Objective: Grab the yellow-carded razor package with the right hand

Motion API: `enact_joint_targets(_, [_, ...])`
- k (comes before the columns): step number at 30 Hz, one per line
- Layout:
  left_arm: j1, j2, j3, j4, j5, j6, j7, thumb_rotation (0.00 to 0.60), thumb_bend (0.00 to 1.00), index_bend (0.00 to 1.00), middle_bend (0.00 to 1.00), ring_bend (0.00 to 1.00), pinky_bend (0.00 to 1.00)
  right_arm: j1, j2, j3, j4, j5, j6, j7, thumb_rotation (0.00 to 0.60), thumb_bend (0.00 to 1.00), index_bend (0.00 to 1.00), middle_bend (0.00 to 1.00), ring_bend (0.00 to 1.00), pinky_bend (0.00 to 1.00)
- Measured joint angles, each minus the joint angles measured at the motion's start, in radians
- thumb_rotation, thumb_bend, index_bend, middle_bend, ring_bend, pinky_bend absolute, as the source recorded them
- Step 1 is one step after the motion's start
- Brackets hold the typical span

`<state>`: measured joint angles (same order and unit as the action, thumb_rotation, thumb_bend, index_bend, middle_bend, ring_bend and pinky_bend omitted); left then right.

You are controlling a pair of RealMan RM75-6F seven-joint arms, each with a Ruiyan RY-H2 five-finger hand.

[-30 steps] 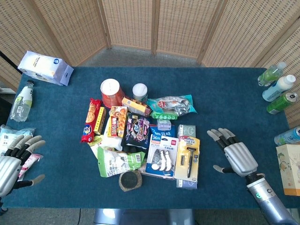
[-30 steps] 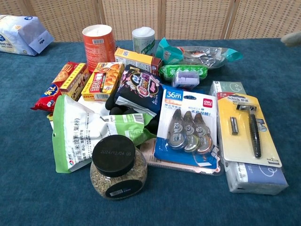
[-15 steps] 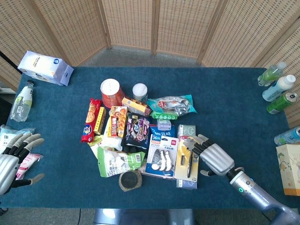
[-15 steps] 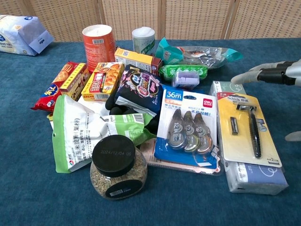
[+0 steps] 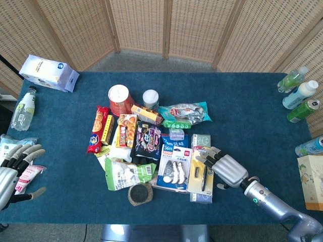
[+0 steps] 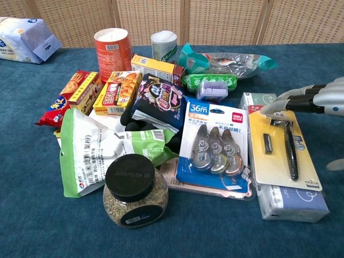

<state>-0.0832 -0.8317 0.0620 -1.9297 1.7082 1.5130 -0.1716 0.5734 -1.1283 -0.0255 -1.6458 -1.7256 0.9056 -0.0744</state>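
Observation:
The yellow-carded razor package (image 5: pixel 201 173) (image 6: pixel 283 149) lies flat on a pale blue packet (image 6: pixel 293 201) at the right side of the pile, a black razor sealed in its blister. My right hand (image 5: pixel 223 168) (image 6: pixel 313 99) is over the card's right and upper edge, palm down, its fingers (image 6: pixel 279 105) spread and reaching onto the top of the card. It holds nothing. My left hand (image 5: pixel 12 171) sits far away at the table's left edge, fingers apart and empty; the chest view does not show it.
Left of the razor lies a blue correction-tape pack (image 5: pixel 174 164) (image 6: pixel 215 145), then snack bags, boxes, a red canister (image 5: pixel 119 99) and a dark-lidded jar (image 6: pixel 134 191). Bottles and cans (image 5: pixel 302 101) stand at the table's right edge. A white bag (image 5: pixel 49 73) sits at the back left.
My right hand has moved left from open table onto the razor card's edge, and its fingers now lie lower over the card top. The left hand has barely shifted.

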Motion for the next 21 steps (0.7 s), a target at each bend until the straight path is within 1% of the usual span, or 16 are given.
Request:
enact_joint_targets(3, [0.002,-0.001,0.001,0.005,-0.003,0.002,-0.011,0.600,0.17,0.16,0.15,0.11,0.00,0.013,-0.002,-0.007,-0.001,0.015,-0.037,-0.024,0.600,0.18,0.04,0.02,0.00,0.12])
enact_joint_targets(6, [0.007,-0.002,0.001,0.013,-0.004,0.009,-0.022,0.600,0.17,0.16,0.15,0.11,0.00,0.027,-0.005,-0.013,-0.006,0.035,-0.069,-0.051,0.600,0.18,0.13,0.14,0.03,0.19])
enact_joint_targets(7, [0.009,-0.002,0.002,0.015,-0.005,0.011,-0.026,0.600,0.17,0.16,0.15,0.11,0.00,0.031,-0.007,-0.015,-0.008,0.043,-0.080,-0.056,0.600,0.19,0.18,0.19,0.07,0.23])
enact_joint_targets(9, [0.011,-0.001,0.002,0.017,-0.005,0.015,-0.031,0.600,0.17,0.16,0.15,0.11,0.00,0.038,-0.009,-0.016,-0.011,0.056,-0.089,-0.059,0.600,0.20,0.32,0.35,0.20,0.34])
enact_joint_targets(10, [0.013,0.000,0.002,0.019,-0.005,0.018,-0.035,0.600,0.17,0.16,0.15,0.11,0.00,0.042,-0.010,-0.015,-0.014,0.062,-0.091,-0.060,0.600,0.20,0.36,0.40,0.25,0.38])
enact_joint_targets(11, [0.014,0.001,0.002,0.020,-0.005,0.020,-0.036,0.600,0.17,0.16,0.15,0.11,0.00,0.044,-0.010,-0.015,-0.017,0.066,-0.092,-0.060,0.600,0.20,0.42,0.47,0.33,0.44])
enact_joint_targets(12, [0.015,0.001,0.001,0.021,-0.006,0.022,-0.038,0.600,0.17,0.16,0.15,0.11,0.00,0.045,-0.008,-0.015,-0.019,0.069,-0.093,-0.060,0.600,0.20,0.46,0.52,0.38,0.48])
enact_joint_targets(14, [0.017,0.002,0.000,0.022,-0.005,0.028,-0.040,0.600,0.17,0.16,0.15,0.11,0.00,0.048,-0.002,-0.014,-0.027,0.076,-0.093,-0.062,0.600,0.21,0.50,0.56,0.44,0.52])
enact_joint_targets(21, [0.014,-0.008,-0.005,0.032,-0.004,0.026,-0.048,0.600,0.17,0.14,0.14,0.11,0.00,0.048,0.025,-0.016,-0.065,0.103,-0.088,-0.077,0.600,0.21,0.54,0.61,0.55,0.60])
